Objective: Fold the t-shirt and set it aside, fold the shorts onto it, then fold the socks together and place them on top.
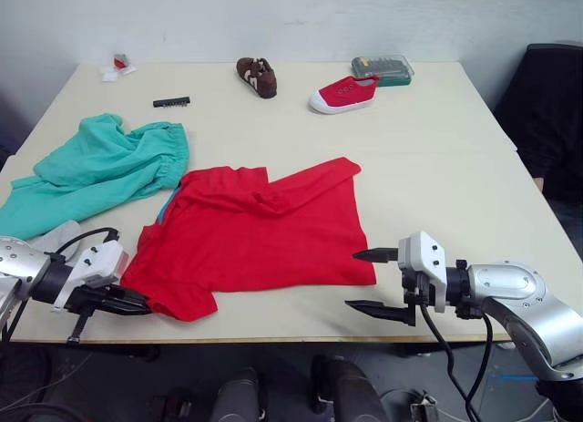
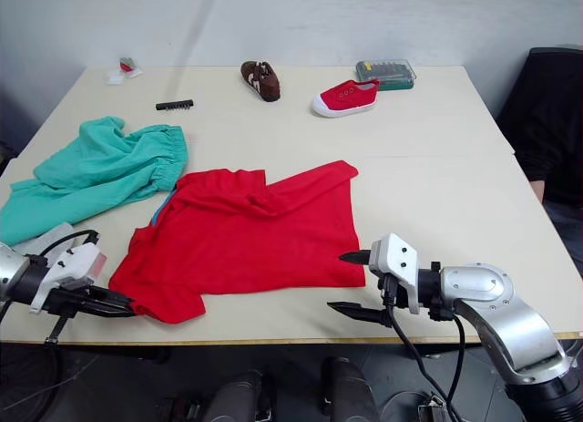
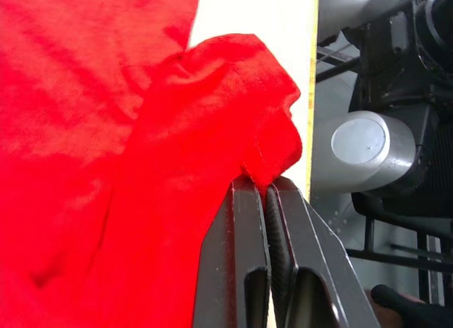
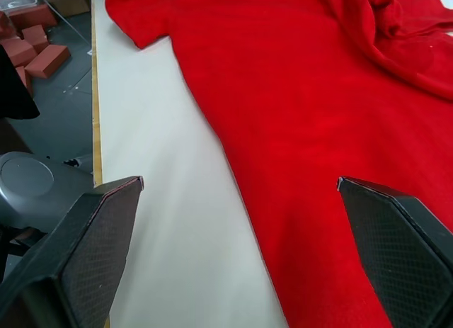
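Now the left gripper (image 1: 137, 303) pinches the t-shirt (image 1: 260, 231) at its near-left corner by the table (image 1: 437, 149) edge, while the right gripper (image 1: 369, 281) gapes wide just off its near-right corner.

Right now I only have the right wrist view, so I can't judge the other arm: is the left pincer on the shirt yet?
Observer: Yes. The left pincer is shut on the t-shirt, at its near-left corner by the table's front edge.
Operator: And my right pincer?
Observer: The right pincer is open, just off the shirt's near-right corner.
Operator: Are the shorts in the way?
Observer: No. The shorts lie to the shirt's far left, touching its collar end.
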You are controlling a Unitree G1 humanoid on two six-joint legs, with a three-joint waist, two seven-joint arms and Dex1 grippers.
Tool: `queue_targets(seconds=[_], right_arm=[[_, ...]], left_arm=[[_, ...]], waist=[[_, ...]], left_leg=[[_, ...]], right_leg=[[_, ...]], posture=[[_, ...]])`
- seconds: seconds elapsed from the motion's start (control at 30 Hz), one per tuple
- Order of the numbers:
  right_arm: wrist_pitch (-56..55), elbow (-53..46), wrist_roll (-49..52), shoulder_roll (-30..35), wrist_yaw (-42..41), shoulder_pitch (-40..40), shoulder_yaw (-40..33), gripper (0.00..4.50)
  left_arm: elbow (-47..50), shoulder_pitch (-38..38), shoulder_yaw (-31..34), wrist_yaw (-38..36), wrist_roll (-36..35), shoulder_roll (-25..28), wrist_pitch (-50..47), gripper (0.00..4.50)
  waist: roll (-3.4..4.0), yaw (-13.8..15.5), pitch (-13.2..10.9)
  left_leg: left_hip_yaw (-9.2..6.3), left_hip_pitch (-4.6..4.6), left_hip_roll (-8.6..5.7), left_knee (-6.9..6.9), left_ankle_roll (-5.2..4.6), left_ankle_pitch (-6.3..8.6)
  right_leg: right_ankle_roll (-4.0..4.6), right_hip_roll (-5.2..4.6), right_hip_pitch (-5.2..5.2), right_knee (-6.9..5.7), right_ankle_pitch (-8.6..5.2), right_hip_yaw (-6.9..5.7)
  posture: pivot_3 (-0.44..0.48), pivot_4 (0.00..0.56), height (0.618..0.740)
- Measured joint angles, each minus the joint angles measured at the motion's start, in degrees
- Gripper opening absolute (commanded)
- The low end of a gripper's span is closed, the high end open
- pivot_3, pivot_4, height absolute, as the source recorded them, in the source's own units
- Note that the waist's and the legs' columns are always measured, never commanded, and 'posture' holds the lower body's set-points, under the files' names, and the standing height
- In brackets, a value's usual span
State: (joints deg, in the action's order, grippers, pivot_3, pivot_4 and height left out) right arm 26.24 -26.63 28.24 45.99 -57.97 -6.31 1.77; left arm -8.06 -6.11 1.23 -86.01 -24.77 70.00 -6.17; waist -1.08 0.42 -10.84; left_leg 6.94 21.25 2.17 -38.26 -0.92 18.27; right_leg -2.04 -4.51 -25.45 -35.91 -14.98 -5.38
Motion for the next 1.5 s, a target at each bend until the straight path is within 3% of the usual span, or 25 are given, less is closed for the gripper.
queue_targets(seconds=[0.23,0.43,0.57,0.9,1.2,1.37,1.5], right_arm=[[-1.2,0.1,-1.8,-0.2,0.8,1.1,0.0,4.5],[-15.8,8.4,-15.3,0.8,1.2,1.4,2.9,4.5],[-26.9,14.9,-23.0,0.1,2.5,-0.4,6.3,3.62],[-37.7,23.2,-28.6,-3.4,4.9,-4.3,9.2,0.09],[-32.8,16.8,-19.0,2.5,-4.2,1.7,6.8,0.04],[-25.7,8.0,-11.2,8.3,-9.5,8.6,4.0,0.04],[-19.5,5.1,-5.8,9.2,-10.5,10.4,1.4,0.04]], left_arm=[[-1.1,-3.3,0.4,0.6,-2.7,-4.4,-10.4,0.03],[-6.8,-9.1,4.4,4.2,-5.5,-7.7,-22.0,0.03],[-8.4,-10.6,6.3,5.2,-5.8,-8.3,-25.0,0.0],[-8.4,-10.4,9.5,7.5,-5.8,-9.4,-27.9,0.0],[-7.3,-10.4,12.3,7.9,-7.9,-8.8,-34.5,0.0],[-1.1,-3.7,13.1,2.5,-10.6,-3.7,-39.2,0.0],[0.5,-3.6,13.8,2.8,-12.1,-4.3,-41.9,0.0]], waist=[[-0.06,-0.4,0.0],[-0.16,-0.5,0.0],[-0.17,-0.9,0.0],[-0.44,-1.1,0.2],[-0.44,-0.5,0.1],[-0.44,-0.7,0.1],[-0.44,-0.4,0.1]], left_leg=[[0.0,0.01,-0.01,-0.01,0.0,0.0],[0.02,-0.02,-0.03,-0.02,0.07,-0.04],[0.06,-0.05,0.0,0.01,0.46,-0.23],[0.03,-0.09,0.04,-0.03,0.58,-0.3],[-0.01,-0.04,0.03,-0.03,0.54,-0.26],[0.0,-0.1,0.1,0.0,0.53,-0.17],[-0.05,-0.12,0.1,-0.02,0.33,-0.06]], right_leg=[[0.0,0.01,0.0,-0.02,0.0,0.0],[-0.03,0.03,0.0,-0.06,-0.01,0.01],[-0.03,0.05,-0.01,-0.07,-0.04,0.05],[-0.01,0.02,0.01,-0.16,-0.04,0.09],[0.04,0.0,0.0,-0.13,-0.07,0.07],[0.13,0.03,0.0,-0.11,-0.13,0.07],[0.15,0.03,0.01,-0.14,-0.14,0.04]], posture=[[0.0,0.15,0.74],[0.0,0.15,0.74],[0.0,0.15,0.74],[0.0,0.15,0.74],[0.0,0.15,0.74],[0.0,0.15,0.74],[0.0,0.15,0.74]])
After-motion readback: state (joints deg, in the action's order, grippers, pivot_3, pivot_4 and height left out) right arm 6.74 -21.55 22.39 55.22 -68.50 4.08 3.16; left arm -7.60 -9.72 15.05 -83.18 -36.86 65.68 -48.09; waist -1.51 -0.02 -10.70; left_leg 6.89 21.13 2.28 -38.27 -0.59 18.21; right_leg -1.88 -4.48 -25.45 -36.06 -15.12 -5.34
